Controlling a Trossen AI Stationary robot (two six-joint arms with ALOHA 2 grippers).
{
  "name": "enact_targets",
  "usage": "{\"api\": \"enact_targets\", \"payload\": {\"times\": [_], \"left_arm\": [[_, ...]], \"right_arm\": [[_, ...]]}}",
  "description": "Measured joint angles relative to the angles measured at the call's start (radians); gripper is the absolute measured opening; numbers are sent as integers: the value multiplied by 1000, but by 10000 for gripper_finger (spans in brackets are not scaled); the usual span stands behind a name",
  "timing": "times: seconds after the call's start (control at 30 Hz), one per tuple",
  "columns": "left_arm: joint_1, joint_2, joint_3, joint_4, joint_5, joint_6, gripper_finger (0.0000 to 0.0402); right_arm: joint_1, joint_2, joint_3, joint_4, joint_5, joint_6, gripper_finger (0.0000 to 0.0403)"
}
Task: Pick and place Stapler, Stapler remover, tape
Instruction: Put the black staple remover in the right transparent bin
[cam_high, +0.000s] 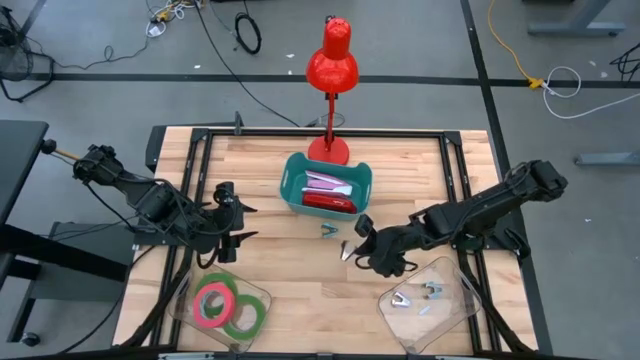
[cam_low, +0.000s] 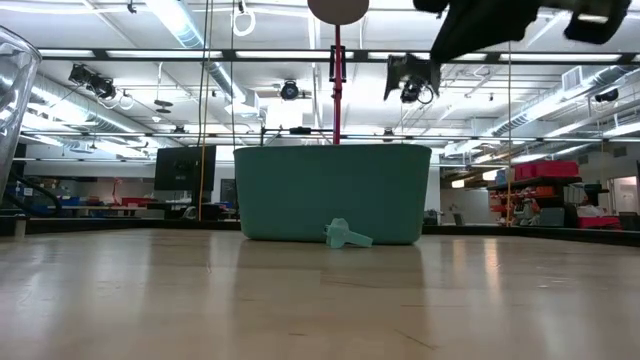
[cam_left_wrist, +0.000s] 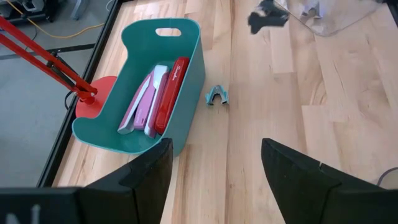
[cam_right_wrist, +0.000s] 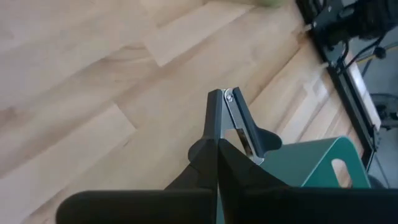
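The right gripper (cam_right_wrist: 217, 140) is pinching a dark, metal-jawed staple remover (cam_right_wrist: 239, 127) above the light wooden table (cam_high: 300, 300), presumably for carrying to the clear tray holding other staple removers. The left gripper (cam_high: 232, 215) is waiting spread. A teal staple remover (cam_high: 329, 232) is lying beside the teal plastic bin holding the staplers; the tape rolls (cam_high: 225, 305) are sitting in a clear tray (cam_high: 262, 295). Beyond, a workshop is showing.

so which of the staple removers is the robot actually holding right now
The dark-handled staple remover, pinched in the right tool above the table. The teal staple remover lies loose beside the teal bin; others sit in the clear tray.
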Motion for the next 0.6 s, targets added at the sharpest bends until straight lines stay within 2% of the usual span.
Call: {"api": "enact_targets", "payload": {"times": [0.5,0.6], "left_arm": [[0,0,0,0,0,1,248],[0,0,0,0,0,1,248]], "right_arm": [[101,-32,0,-25,-22,-1,1],[128,-32,0,-24,-27,45,1]]}}
